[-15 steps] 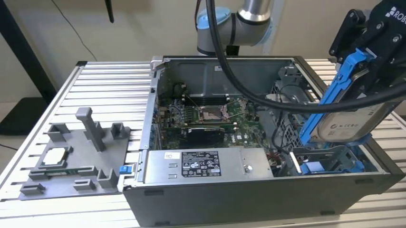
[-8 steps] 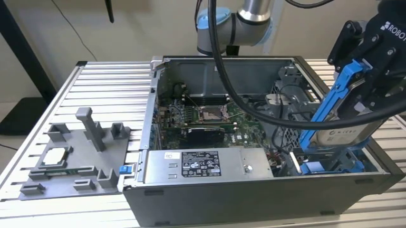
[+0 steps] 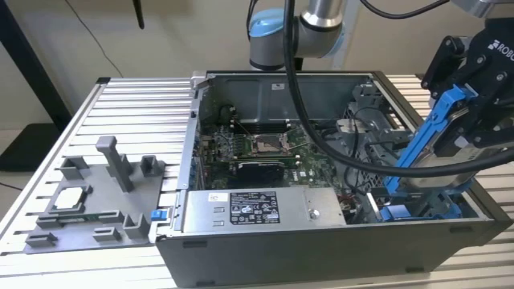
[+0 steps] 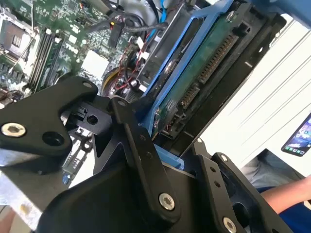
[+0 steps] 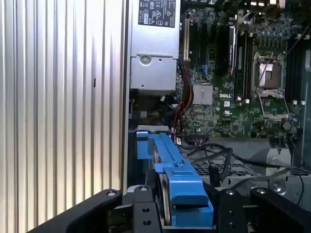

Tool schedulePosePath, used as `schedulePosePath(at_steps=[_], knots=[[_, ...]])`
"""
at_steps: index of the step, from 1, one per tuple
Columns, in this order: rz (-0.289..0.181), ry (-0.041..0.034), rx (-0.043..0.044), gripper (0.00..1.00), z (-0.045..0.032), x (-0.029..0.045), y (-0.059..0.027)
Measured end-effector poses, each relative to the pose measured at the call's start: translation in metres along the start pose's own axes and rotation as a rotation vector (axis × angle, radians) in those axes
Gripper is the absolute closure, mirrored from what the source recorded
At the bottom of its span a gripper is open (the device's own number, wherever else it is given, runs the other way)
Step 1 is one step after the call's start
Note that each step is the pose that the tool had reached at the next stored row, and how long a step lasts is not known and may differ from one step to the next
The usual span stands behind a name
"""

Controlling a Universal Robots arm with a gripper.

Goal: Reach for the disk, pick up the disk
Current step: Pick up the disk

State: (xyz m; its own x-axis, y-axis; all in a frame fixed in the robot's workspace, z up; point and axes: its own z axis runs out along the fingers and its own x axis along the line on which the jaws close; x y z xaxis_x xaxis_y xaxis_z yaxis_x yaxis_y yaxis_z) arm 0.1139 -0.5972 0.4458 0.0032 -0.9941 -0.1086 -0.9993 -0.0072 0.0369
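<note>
Now: one gripper [image 5: 187, 213], black fingers [image 4: 141, 145] closed on the disk [image 5: 177, 179], one on each face, clamped near its upper end. In the first wrist view the blue frame edge runs up from between the jaws. In the second wrist view the disk's green circuit-board side [image 4: 204, 73] and connector row show, blue frame around it.

Exterior view: disk [image 3: 434, 138] is tilted, held edge-on above the drive bay at the case's [image 3: 321, 253] right side in that view, its low end close to one blue bracket [image 3: 418, 208] in the bay; cannot tell if they touch. Thick black cable [image 3: 321, 129] loops from the arm [image 3: 309, 27] across the open case down to the gripper [image 3: 473, 114].

Inside the case, counted:
- 1 grey power supply [image 3: 257, 208] with white label, along the near wall
- 1 motherboard [image 3: 257, 150] behind it, 1 empty CPU socket [image 3: 268, 143] in the middle
- bundle of red and black wires [image 5: 183, 104] beside the supply

On the exterior view's left: 1 grey fixture tray [image 3: 88, 208] on the slatted table [image 3: 136, 108], just beside the case, with 1 small silver square chip [image 3: 71, 197] sitting in a pocket. One small blue tab [image 3: 158, 215] at the case's near left corner.

Second wrist view, far edge: one person's arm [image 4: 286, 191] and one phone [image 4: 300, 138] on the table.
</note>
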Motion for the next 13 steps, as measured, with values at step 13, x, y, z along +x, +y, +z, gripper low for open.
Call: schedulePosePath(at_steps=[13], knots=[[0.0,-0.02,0.0034,1.0,0.0021,0.0003,-0.0009]])
